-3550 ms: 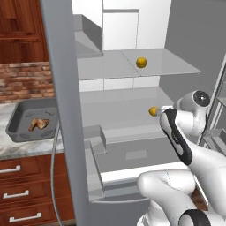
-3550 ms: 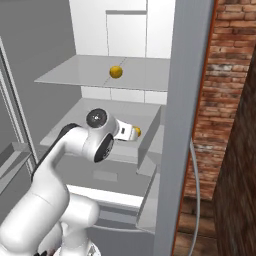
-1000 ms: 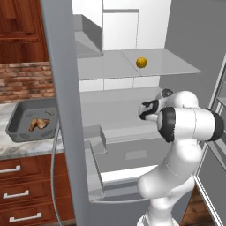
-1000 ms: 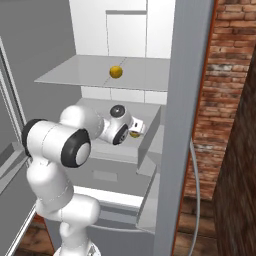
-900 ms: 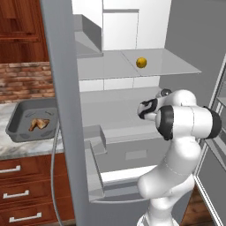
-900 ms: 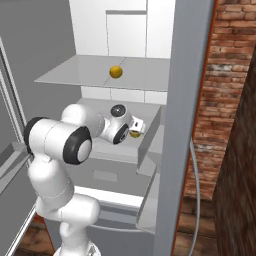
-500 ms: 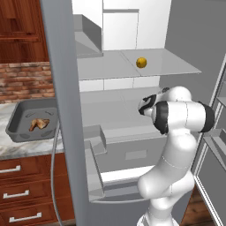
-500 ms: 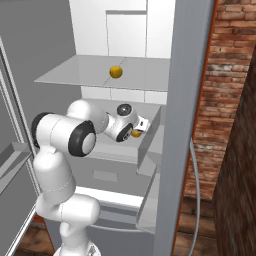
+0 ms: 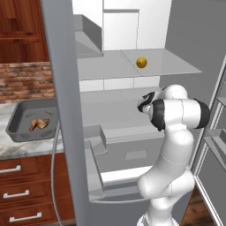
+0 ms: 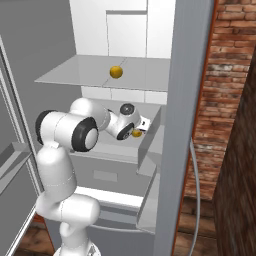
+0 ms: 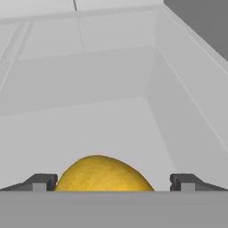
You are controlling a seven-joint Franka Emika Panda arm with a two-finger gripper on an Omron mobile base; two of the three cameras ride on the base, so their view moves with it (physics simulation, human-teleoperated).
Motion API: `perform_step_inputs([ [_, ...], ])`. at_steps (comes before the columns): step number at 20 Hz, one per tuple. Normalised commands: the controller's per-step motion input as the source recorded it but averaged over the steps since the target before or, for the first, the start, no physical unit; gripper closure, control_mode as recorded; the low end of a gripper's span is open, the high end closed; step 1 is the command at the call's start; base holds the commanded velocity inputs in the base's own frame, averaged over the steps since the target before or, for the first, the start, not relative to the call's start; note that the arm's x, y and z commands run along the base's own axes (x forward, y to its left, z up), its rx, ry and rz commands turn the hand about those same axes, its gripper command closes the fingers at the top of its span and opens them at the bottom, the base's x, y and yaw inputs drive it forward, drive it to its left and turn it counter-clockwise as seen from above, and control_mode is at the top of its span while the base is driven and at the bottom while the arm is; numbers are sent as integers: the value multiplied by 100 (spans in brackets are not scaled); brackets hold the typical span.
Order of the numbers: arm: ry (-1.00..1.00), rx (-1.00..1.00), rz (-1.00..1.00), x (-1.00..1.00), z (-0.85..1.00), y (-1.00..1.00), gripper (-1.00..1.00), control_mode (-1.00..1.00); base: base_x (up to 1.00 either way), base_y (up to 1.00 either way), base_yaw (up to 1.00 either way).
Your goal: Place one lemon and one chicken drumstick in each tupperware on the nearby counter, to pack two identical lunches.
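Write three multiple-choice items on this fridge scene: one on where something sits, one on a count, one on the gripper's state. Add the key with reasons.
1. Where is the dark grey tupperware?
A. on the marbled counter left of the fridge
B. on the upper fridge shelf
C. on the floor

2. How many lemons are in the fridge?
A. none
B. two
C. four

3. How does the gripper stand?
A. shut on a drumstick
B. open, a fingertip on each side of a lemon
C. shut and empty

Key:
1 A: the left base view shows the tub on the stone top, a chicken drumstick inside.
2 B: one lemon lies on the upper shelf, another lemon on the lower shelf at the gripper.
3 B: the hand view shows the fingertips set wide, the lemon between them.
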Motion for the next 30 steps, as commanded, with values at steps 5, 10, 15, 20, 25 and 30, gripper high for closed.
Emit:
perform_step_inputs([
  [5,1,0,-1,-5,-53,0,-100,-100,0,0,0],
  [10,0,0,-1,-2,-42,0,-100,-100,0,0,0],
  [15,5,0,-3,-9,-36,0,-100,-100,0,0,0],
  [20,4,0,-1,-29,-41,6,-100,-100,0,0,0],
  [25,1,0,0,-35,-47,16,-100,-100,0,0,0],
  [30,0,0,0,-25,-39,7,-100,-100,0,0,0],
])
